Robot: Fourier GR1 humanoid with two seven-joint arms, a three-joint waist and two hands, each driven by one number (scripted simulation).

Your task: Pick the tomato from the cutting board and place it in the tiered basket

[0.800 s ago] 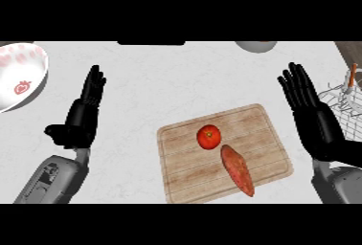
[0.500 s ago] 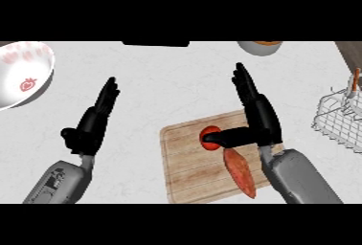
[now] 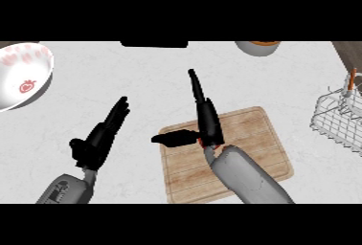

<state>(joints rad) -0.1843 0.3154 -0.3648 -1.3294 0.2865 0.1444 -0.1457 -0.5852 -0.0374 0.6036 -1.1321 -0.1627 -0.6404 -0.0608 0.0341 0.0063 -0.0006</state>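
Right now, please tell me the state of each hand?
Left black hand: open, fingers straight, holding nothing.
Right black hand: open, fingers straight above the wooden cutting board.

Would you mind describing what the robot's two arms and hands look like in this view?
Both forearms are smooth, rounded grey shells. The left forearm has darker patches near its lower end; the right forearm is uniform grey. Each ends in a slim matte-black hand with long fingers and a thumb: left hand, right hand. No cables or sleeves show.
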